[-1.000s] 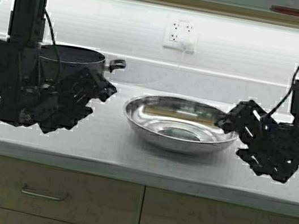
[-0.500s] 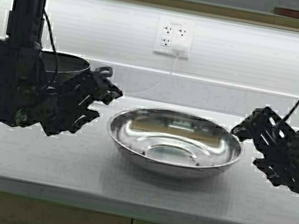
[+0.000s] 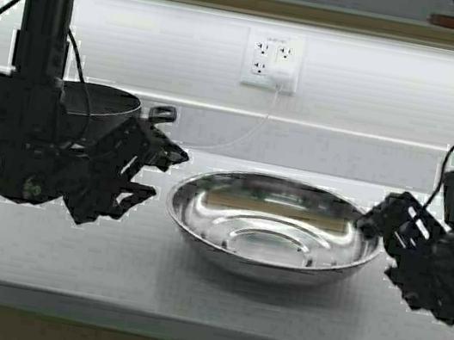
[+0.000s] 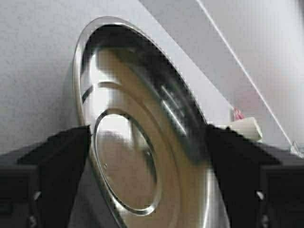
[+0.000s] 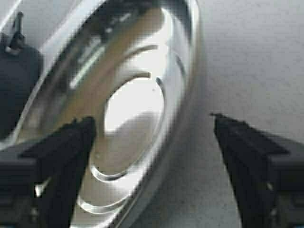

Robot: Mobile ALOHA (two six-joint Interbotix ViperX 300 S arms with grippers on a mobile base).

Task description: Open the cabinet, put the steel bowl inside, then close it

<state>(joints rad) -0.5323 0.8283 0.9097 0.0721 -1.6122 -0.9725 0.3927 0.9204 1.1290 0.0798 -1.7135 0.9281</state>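
— Bowl position?
— It sat upright on the counter, between the two grippers, right of the pot.
— And the hands?
— Left gripper hung just beside its left rim, jaws wide, holding nothing. Right gripper was near the right rim, jaws wide too, straddling that rim in its wrist view

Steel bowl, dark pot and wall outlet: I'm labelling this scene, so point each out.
Shiny shallow steel bowl [image 3: 273, 230], high view, inner wall.
Dark two-handled pot [image 3: 103, 102], high view, side wall.
White wall outlet [image 3: 272, 58], high view, faceplate.
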